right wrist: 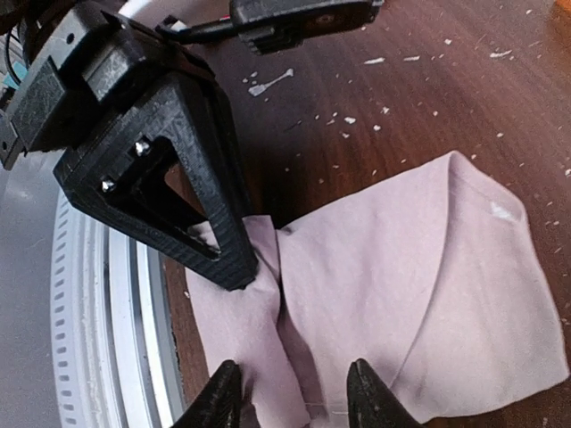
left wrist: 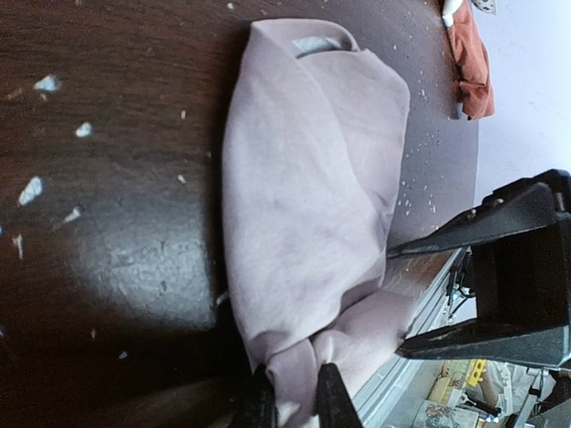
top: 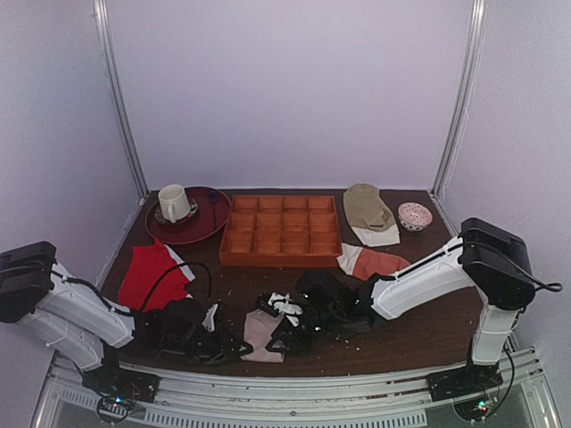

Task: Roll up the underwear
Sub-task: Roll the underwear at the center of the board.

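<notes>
The underwear (top: 261, 334) lies as a folded pinkish-beige bundle near the table's front edge, between the two grippers. In the left wrist view the underwear (left wrist: 308, 178) stretches away from my left gripper (left wrist: 294, 403), which is shut on a bunched corner of the cloth. My left gripper (top: 234, 343) sits at the bundle's left side. My right gripper (top: 285, 332) is at its right side. In the right wrist view my right gripper (right wrist: 294, 397) stands open, one fingertip on each side of a fold of the underwear (right wrist: 401, 303).
Behind stand an orange compartment tray (top: 281, 230) and a cup (top: 174, 202) on a dark red plate (top: 203, 228). A red garment (top: 153, 272) lies left, an orange-rust garment (top: 379, 261) right, a beige garment (top: 368, 209) and a small bowl (top: 415, 216) behind.
</notes>
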Robot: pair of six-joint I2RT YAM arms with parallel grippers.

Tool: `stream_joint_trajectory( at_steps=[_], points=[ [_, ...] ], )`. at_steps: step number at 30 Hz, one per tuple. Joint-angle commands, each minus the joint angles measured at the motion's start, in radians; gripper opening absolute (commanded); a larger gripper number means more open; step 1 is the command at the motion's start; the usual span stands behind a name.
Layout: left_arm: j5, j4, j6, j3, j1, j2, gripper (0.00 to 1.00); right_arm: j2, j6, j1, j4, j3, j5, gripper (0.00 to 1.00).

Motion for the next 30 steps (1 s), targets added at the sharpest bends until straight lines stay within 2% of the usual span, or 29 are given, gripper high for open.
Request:
stream_joint_trajectory(
  at_steps=[1, 9, 13, 30],
  points=[
    [0.006, -0.054, 0.015, 0.009, -0.003, 0.011, 0.0, -0.069, -0.095, 0.056, -0.058, -0.011, 0.224, 0.4],
    [0.008, -0.05, 0.016, 0.013, -0.003, 0.022, 0.0, -0.058, -0.218, 0.171, -0.032, -0.006, 0.393, 0.44],
    [0.01, -0.044, 0.014, 0.014, -0.003, 0.028, 0.0, -0.049, -0.256, 0.209, 0.034, -0.023, 0.445, 0.47],
    [0.01, -0.043, 0.005, 0.006, -0.003, 0.022, 0.0, 0.032, -0.335, 0.231, 0.02, 0.027, 0.491, 0.43]
  ],
)
